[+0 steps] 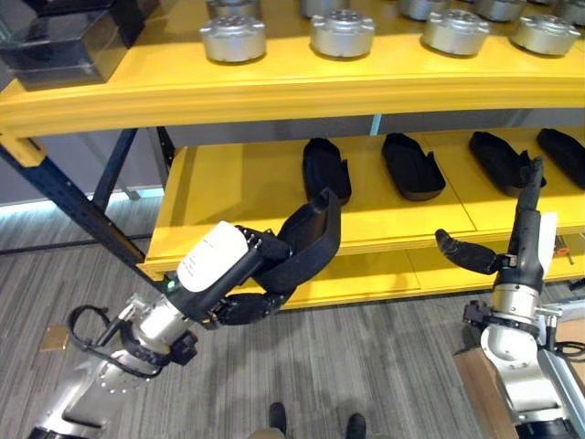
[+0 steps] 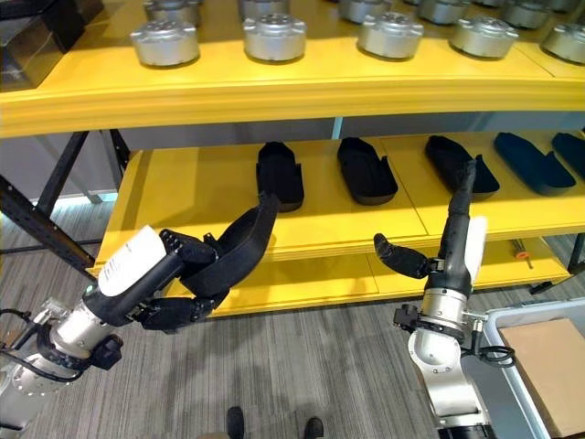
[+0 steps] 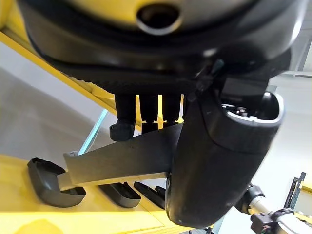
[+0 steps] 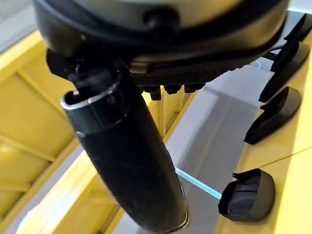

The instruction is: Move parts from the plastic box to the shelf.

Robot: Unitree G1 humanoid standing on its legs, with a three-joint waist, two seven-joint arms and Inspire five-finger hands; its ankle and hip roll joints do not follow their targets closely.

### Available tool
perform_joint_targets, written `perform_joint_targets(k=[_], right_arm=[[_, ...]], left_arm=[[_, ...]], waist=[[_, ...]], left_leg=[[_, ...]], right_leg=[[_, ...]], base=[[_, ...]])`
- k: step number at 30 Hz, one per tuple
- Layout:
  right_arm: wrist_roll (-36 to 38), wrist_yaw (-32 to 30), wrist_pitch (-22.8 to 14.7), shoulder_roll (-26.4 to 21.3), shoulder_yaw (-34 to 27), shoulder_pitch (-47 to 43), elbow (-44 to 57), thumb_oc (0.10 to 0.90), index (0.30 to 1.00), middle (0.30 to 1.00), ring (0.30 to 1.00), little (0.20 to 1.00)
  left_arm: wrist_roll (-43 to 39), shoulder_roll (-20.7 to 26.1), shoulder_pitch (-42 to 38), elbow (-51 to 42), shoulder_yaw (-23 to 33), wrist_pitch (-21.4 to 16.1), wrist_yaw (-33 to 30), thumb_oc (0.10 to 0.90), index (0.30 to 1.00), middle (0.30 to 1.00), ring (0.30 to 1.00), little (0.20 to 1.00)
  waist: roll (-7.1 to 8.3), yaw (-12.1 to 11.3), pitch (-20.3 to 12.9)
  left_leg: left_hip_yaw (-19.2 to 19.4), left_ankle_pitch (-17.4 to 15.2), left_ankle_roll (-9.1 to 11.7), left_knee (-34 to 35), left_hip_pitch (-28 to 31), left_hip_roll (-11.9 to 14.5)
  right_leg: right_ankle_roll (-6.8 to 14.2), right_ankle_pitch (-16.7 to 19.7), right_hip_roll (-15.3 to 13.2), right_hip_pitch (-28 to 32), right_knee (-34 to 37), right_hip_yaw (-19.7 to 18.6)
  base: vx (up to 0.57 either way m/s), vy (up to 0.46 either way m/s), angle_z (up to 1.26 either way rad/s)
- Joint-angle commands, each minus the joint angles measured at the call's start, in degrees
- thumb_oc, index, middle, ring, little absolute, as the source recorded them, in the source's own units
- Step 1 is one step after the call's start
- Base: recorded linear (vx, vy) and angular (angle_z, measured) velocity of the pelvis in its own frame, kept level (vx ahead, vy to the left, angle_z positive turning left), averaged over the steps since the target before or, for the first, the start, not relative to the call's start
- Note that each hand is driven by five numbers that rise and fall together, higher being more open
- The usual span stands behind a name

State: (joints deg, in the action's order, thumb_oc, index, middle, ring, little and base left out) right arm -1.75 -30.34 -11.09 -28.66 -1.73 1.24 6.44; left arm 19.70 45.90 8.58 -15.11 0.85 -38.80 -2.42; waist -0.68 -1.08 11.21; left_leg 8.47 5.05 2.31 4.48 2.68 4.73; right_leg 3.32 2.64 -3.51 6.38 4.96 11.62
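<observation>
Left hand (image 1: 239, 274) sits low in front of the yellow shelf (image 1: 238, 197), just off the front edge of its lower board. Fingers and thumb curled round a black part (image 1: 311, 240), a long curved shell. The part tilts up and away from the hand, its far end raised over the board's front lip, not resting on the board. In the left wrist view the shell (image 3: 122, 158) lies across under the fingers (image 3: 148, 109), with the thumb (image 3: 214, 165) closing on it from the near side.

Right hand (image 2: 457, 229) held upright in front of the lower board, to the right. Fingers straight and pointing up, thumb (image 2: 398, 258) stuck out to the side. Nothing in it.

Lower board: a row of matching black parts lying lengthwise, apart from one another. The leftmost one (image 1: 326, 169) is just behind the held shell's tip. Next along, another (image 1: 413, 166), then two more (image 1: 505, 161) further right, behind the right hand's fingertips.

Upper board: a row of round grey metal parts (image 1: 342, 33), set side by side. A dark box (image 1: 64, 41) at its left end.

Grey plastic box (image 2: 512, 366) at lower right beside the right arm; a brown cardboard sheet (image 2: 548, 361) lies in it.
</observation>
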Motion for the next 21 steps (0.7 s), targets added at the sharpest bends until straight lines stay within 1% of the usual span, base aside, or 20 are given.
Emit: perform_joint_targets(k=[1,3,4,5,6,8,9,11,12,13,15,16,17,19,21], right_arm=[[-3.3,-2.0,-9.5,-3.3,-4.3,-3.4,6.0,0.9,1.0,1.0,1.0,1.0],[-2.9,-2.9,-9.4,-3.5,-5.1,-2.7,7.0,0.9,1.0,1.0,1.0,1.0],[-2.6,-3.2,-9.2,-3.9,-5.4,-2.8,6.6,0.9,1.0,1.0,1.0,1.0],[-2.0,-3.2,-9.4,-4.2,-5.3,-3.0,5.9,0.9,1.0,1.0,1.0,1.0],[1.5,-2.4,-11.4,-4.5,-5.2,-2.9,4.3,0.9,1.0,1.0,1.0,1.0],[4.3,-1.1,-13.3,-3.8,-4.9,-3.0,4.1,0.9,1.0,1.0,1.0,1.0],[3.7,-1.1,-14.0,-3.3,-4.9,-3.1,4.5,0.9,1.0,1.0,1.0,1.0],[1.2,-1.8,-14.6,-2.8,-5.4,-3.2,5.7,0.9,1.0,1.0,1.0,1.0],[0.7,-1.9,-14.3,-3.0,-5.7,-3.2,6.6,0.9,1.0,1.0,1.0,1.0],[0.7,-1.9,-14.2,-3.1,-5.7,-3.1,6.7,0.9,1.0,1.0,1.0,1.0],[0.9,-2.1,-13.2,-4.1,-6.3,-3.6,6.5,0.9,1.0,1.0,1.0,1.0],[1.5,-2.0,-13.4,-4.9,-6.7,-4.0,5.8,0.9,1.0,1.0,1.0,1.0],[2.1,-2.1,-13.5,-5.5,-7.2,-3.9,5.6,0.9,1.0,1.0,1.0,1.0],[2.7,-2.2,-13.1,-5.5,-8.8,-2.3,7.1,0.9,1.0,1.0,1.0,1.0],[3.0,-1.7,-13.4,-5.1,-9.7,-1.1,7.5,0.9,1.0,1.0,1.0,1.0]], left_arm=[[-2.3,-1.1,-2.3,-3.1,7.4,-3.2,-11.9,0.4,0.3,0.3,0.3,0.3],[0.0,-0.8,-1.2,-2.8,9.0,-2.7,-15.4,0.4,0.3,0.3,0.3,0.3],[3.7,-0.3,-0.8,-2.7,9.9,-1.8,-19.2,0.4,0.3,0.3,0.3,0.3],[8.2,0.3,-0.6,-2.4,10.1,-1.2,-23.2,0.4,0.3,0.3,0.3,0.3],[12.7,1.1,-1.1,-1.9,10.1,-0.4,-26.9,0.4,0.3,0.3,0.3,0.3],[14.4,1.4,-1.9,-2.1,9.7,0.9,-27.8,0.4,0.3,0.3,0.3,0.3],[15.3,1.4,-2.2,-2.4,9.3,1.7,-28.7,0.4,0.3,0.3,0.3,0.3],[16.8,1.1,-2.0,-3.3,9.1,3.8,-29.9,0.4,0.3,0.3,0.3,0.3],[17.2,0.8,-1.4,-3.9,9.1,5.3,-30.5,0.4,0.3,0.3,0.3,0.3],[17.2,0.8,-1.3,-4.0,9.1,5.3,-30.5,0.4,0.3,0.3,0.3,0.3],[18.2,0.4,-0.2,-3.9,9.2,6.1,-31.7,0.4,0.3,0.3,0.3,0.3],[19.0,0.6,0.3,-3.3,9.5,6.8,-32.8,0.4,0.3,0.3,0.3,0.3],[19.6,1.0,0.4,-2.8,10.0,7.3,-33.5,0.4,0.3,0.3,0.3,0.3],[21.9,1.1,1.3,-1.9,11.2,8.0,-34.9,0.4,0.3,0.3,0.3,0.3],[23.0,1.3,2.2,-1.2,12.2,7.9,-35.2,0.4,0.3,0.3,0.3,0.3]], waist=[[1.42,1.0,-4.6],[1.48,1.3,-4.5],[1.62,1.3,-4.3],[1.85,1.3,-3.9],[2.01,1.5,-2.9],[1.77,2.0,-2.3],[1.59,2.3,-2.3],[1.18,2.6,-2.8],[0.8,2.2,-3.1],[0.86,2.2,-3.0],[0.91,1.4,-3.1],[0.9,0.9,-2.9],[0.73,0.8,-2.9],[0.49,0.8,-3.1],[0.4,0.9,-3.4]], left_leg=[[2.9,-8.6,-1.6,-6.0,0.5,-3.9],[3.8,-11.0,-1.9,-9.8,0.0,-4.6],[4.4,-12.7,-2.2,-12.9,-0.7,-5.4],[5.0,-13.3,-2.0,-19.0,-2.7,-5.8],[5.2,-12.1,-0.9,-27.7,-6.5,-4.7],[4.2,-11.0,-0.3,-29.3,-8.0,-3.3],[4.1,-11.0,-0.2,-27.8,-7.8,-2.4],[3.1,-10.7,-0.3,-18.8,-5.4,-0.6],[0.4,-8.4,0.4,-10.8,-3.4,0.6],[0.5,-7.6,0.4,-9.9,-3.0,0.5],[-3.8,-3.0,1.9,-3.7,-2.9,2.8],[-5.8,-1.4,2.3,-3.4,-4.2,3.7],[-6.1,-1.4,2.4,-2.9,-4.2,4.0],[-5.4,-0.9,2.4,-1.1,-2.6,3.7],[-5.2,-1.7,2.3,-0.1,-1.2,3.3]], right_leg=[[1.7,-2.0,-1.1,-1.5,-2.0,-0.8],[1.6,-1.8,-1.6,-1.5,-1.8,-0.8],[1.4,-1.9,-2.0,-1.5,-2.1,-0.7],[1.0,-2.2,-2.3,-1.4,-2.4,-0.5],[0.3,-2.5,-2.6,-1.4,-3.3,0.1],[0.1,-2.8,-2.4,-2.0,-4.3,-0.1],[0.1,-2.9,-2.3,-2.4,-4.7,-0.3],[0.7,-2.9,-2.4,-2.8,-4.7,-1.0],[1.1,-3.4,-2.3,-2.3,-4.3,-2.3],[1.0,-3.2,-2.3,-2.3,-4.2,-2.3],[1.1,-3.3,-2.5,-1.2,-3.4,-4.7],[1.0,-3.4,-2.9,-0.6,-3.3,-5.6],[1.3,-3.6,-3.4,-0.5,-3.4,-5.3],[2.3,-2.9,-4.7,-0.4,-3.5,-3.5],[2.9,-3.1,-5.3,-0.2,-3.5,-3.0]], base=[[0.1,-0.053,0.01],[0.08,-0.035,-0.03],[0.05,-0.027,-0.02],[0.01,-0.046,0.04],[-0.01,-0.027,0.06],[-0.01,0.064,0.08],[0.03,0.177,0.05],[0.11,0.276,-0.06],[0.11,0.23,-0.12],[0.12,0.236,-0.14],[0.08,0.268,-0.21],[0.07,0.323,-0.43],[0.02,0.311,-0.55],[0.05,0.316,-0.72],[0.1,0.206,-0.31]])
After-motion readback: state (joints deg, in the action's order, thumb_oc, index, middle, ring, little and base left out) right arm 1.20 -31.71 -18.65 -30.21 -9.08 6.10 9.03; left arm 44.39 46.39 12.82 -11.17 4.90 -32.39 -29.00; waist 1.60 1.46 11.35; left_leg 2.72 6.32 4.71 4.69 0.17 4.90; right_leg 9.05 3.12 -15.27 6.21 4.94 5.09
